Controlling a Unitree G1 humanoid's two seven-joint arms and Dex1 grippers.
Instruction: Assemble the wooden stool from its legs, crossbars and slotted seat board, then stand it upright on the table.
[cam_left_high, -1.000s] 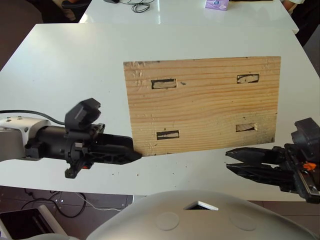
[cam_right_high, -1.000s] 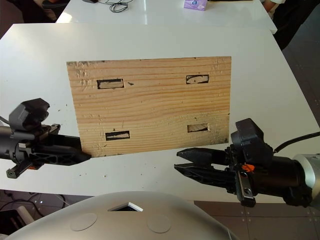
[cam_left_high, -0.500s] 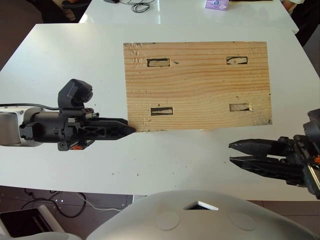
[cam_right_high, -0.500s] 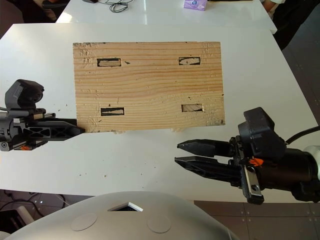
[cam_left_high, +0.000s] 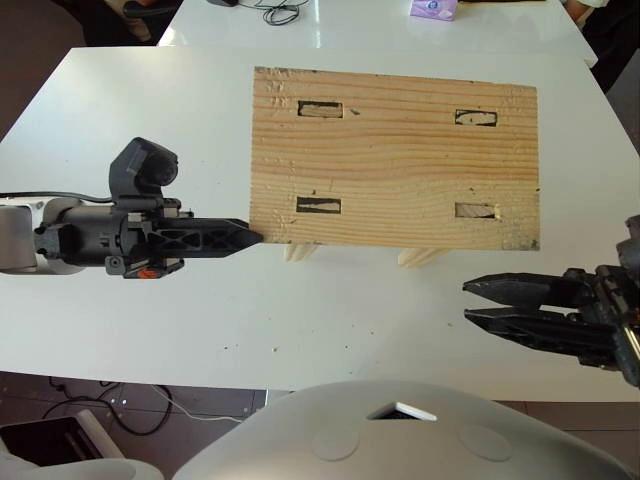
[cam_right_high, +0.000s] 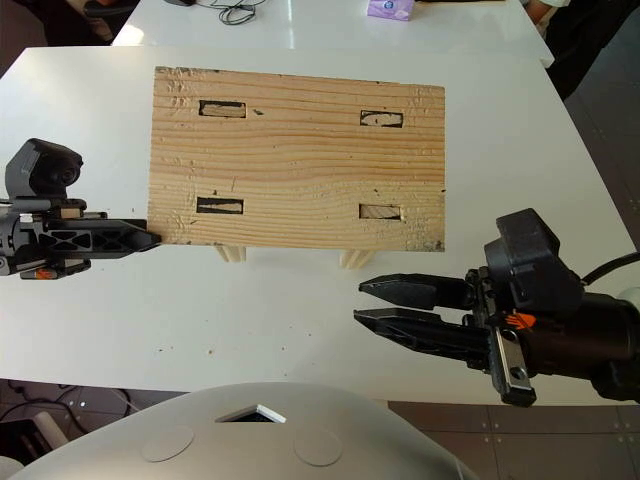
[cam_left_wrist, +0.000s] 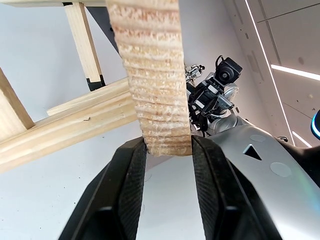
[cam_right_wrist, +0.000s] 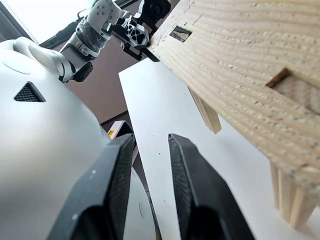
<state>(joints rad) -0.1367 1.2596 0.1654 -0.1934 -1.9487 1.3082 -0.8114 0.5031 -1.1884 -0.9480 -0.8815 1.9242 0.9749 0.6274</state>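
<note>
I can read no text, number or sign here. The purple box (cam_left_high: 433, 8) on the far table (cam_left_high: 360, 25) carries print too small for me to make out.

The slotted seat board (cam_left_high: 400, 160) is pale honey-yellow pine streaked with darker brown grain lines along its length, with four dark-rimmed rectangular slots. The legs (cam_left_high: 300, 250) under its near edge are a lighter cream wood. Around the board the table (cam_left_high: 150, 120) is glossy white with tiny dark specks; the left gripper (cam_left_high: 245, 238) at the board's near left corner and the right gripper (cam_left_high: 472, 300) off its near right corner are matt black with small orange marks.
</note>
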